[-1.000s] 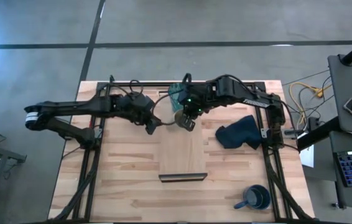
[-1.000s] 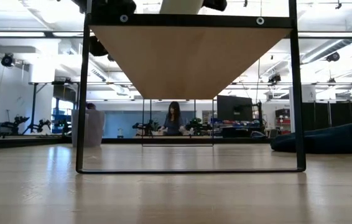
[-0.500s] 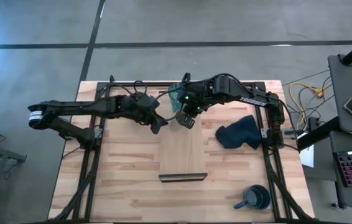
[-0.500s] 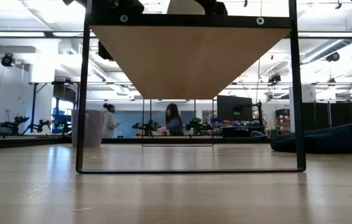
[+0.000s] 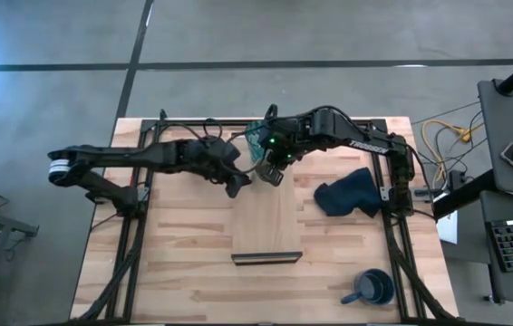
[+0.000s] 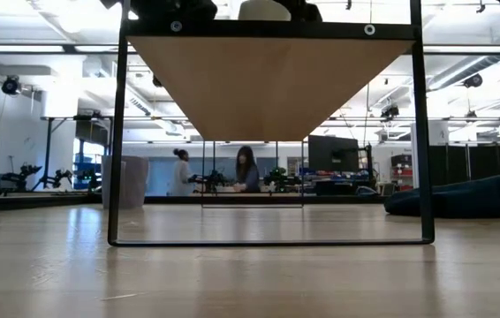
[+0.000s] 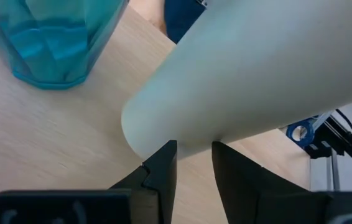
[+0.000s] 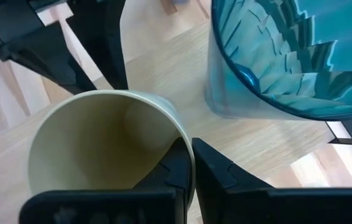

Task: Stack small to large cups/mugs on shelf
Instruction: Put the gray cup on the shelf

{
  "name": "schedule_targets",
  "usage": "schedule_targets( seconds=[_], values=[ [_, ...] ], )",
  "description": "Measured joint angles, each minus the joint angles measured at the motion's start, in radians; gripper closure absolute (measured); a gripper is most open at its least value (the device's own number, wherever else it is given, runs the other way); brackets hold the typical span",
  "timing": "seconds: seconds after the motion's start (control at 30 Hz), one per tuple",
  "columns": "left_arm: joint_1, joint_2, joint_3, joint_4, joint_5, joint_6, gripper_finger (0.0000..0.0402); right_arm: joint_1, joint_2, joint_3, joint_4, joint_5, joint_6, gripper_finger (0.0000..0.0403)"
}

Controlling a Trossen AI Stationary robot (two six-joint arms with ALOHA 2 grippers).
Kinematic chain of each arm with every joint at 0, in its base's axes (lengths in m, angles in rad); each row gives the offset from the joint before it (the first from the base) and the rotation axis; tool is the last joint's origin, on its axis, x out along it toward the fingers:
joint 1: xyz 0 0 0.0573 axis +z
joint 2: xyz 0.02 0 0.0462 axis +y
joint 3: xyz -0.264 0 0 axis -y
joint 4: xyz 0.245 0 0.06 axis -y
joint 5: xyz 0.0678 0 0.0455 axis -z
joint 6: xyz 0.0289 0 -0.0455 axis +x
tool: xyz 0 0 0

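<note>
A small tan cup (image 5: 269, 170) is over the far end of the light-wood shelf (image 5: 266, 226), next to a teal ribbed glass (image 5: 256, 138) that stands on the board. My right gripper (image 5: 273, 176) is shut on the cup. My left gripper (image 5: 238, 187) is at the cup's left side, its fingers a narrow gap apart; in the left wrist view (image 7: 194, 158) they stand at the cup's wall near its base (image 7: 157, 140). A dark blue handled mug (image 5: 372, 287) stands on the tabletop at the near right. The pale blue-grey mug stands on the tabletop left of the shelf. My right gripper pinches the cup's wall at the rim (image 8: 181, 142), one finger (image 8: 175, 168) inside the cup and one (image 8: 213, 168) outside. The cup's mouth faces the wrist camera. My left gripper's fingertips (image 7: 166, 163) reach the cup's outer wall near its base; I cannot tell whether they touch it.
A dark navy cloth (image 5: 347, 192) lies on the tabletop right of the shelf. The shelf stands on a black frame above the table (image 6: 268, 84), and its near half is bare. People move in the room beyond the table (image 6: 246, 168).
My left gripper has gone toward the table's right edge, up to the tan cup. My right gripper has held the cup in nearly the same place by the teal glass.
</note>
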Motion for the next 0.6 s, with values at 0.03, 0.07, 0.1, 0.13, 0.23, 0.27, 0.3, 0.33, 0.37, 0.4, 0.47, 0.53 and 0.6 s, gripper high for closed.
schedule_targets(
  seconds=[0.03, 0.07, 0.1, 0.13, 0.23, 0.27, 0.3, 0.33, 0.37, 0.4, 0.47, 0.53, 0.6],
  values=[
    [0.000, 0.006, 0.001, 0.002, 0.000, 0.000, 0.0313, -0.001, 0.000, 0.000, 0.001, 0.001, 0.000, 0.0394],
    [-0.001, 0.010, 0.001, 0.005, 0.000, 0.000, 0.0313, -0.002, 0.000, -0.001, 0.001, 0.001, 0.000, 0.0394],
    [-0.001, 0.012, 0.000, 0.007, 0.000, -0.001, 0.0313, -0.004, 0.000, -0.002, 0.001, 0.001, 0.000, 0.0394],
    [-0.002, 0.015, 0.000, 0.006, 0.000, -0.001, 0.0313, -0.006, 0.000, -0.003, 0.004, 0.001, 0.000, 0.0394],
    [-0.009, 0.026, 0.000, 0.007, 0.000, -0.001, 0.0313, -0.007, 0.000, -0.006, 0.007, -0.003, 0.000, 0.0394],
    [-0.010, 0.028, 0.000, 0.006, 0.001, -0.001, 0.0313, -0.007, 0.000, -0.006, 0.008, -0.006, -0.004, 0.0394],
    [-0.011, 0.029, 0.000, 0.006, 0.000, -0.001, 0.0313, -0.007, 0.000, -0.006, 0.008, -0.008, -0.004, 0.0393],
    [-0.011, 0.030, 0.000, 0.005, 0.000, -0.001, 0.0313, -0.007, 0.000, -0.006, 0.010, -0.010, -0.003, 0.0390],
    [-0.011, 0.030, 0.000, 0.004, 0.001, -0.001, 0.0313, -0.007, 0.000, -0.006, 0.015, -0.016, -0.004, 0.0385],
    [-0.012, 0.030, 0.000, 0.003, 0.000, -0.001, 0.0313, -0.007, 0.000, -0.006, 0.019, -0.026, -0.005, 0.0380],
    [-0.012, 0.029, 0.000, 0.004, 0.000, -0.001, 0.0313, -0.007, 0.000, -0.006, 0.019, -0.035, -0.003, 0.0365],
    [-0.012, 0.028, 0.000, 0.005, -0.001, -0.001, 0.0313, -0.006, 0.000, -0.006, 0.019, -0.037, -0.003, 0.0349],
    [-0.012, 0.027, -0.001, 0.002, -0.003, -0.001, 0.0313, -0.006, 0.000, -0.006, 0.017, -0.037, -0.001, 0.0332]
  ],
)
